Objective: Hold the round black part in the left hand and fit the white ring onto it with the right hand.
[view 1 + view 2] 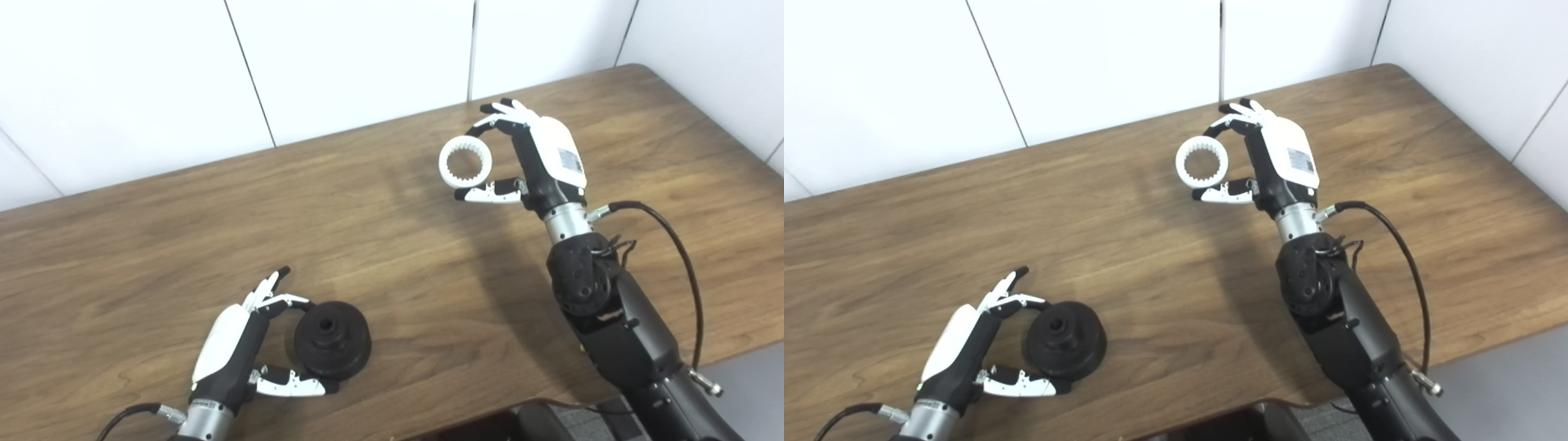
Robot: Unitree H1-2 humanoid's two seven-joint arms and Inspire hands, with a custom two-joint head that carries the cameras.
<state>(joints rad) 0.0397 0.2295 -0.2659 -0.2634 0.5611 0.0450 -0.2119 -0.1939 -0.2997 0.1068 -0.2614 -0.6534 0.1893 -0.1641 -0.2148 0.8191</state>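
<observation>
My right hand (539, 159) pinches the toothed white ring (465, 162); my left hand (245, 349) clasps the round black part (332, 340) on the desk (398, 257). I should square the ring's bore over its hub.

Black-and-white robot hand (545, 159), black cable (680, 257)

Two hands are over one wooden table (380, 245): the left hand (236, 349) near and to the left, the right hand (539, 153) farther off to the right. There is one round black part (332, 340), lying on the tabletop between the left hand's fingers and thumb. There is one white ring (465, 162), toothed on its inner face, pinched by the right hand. One black cable (680, 257) loops beside the right arm.
</observation>
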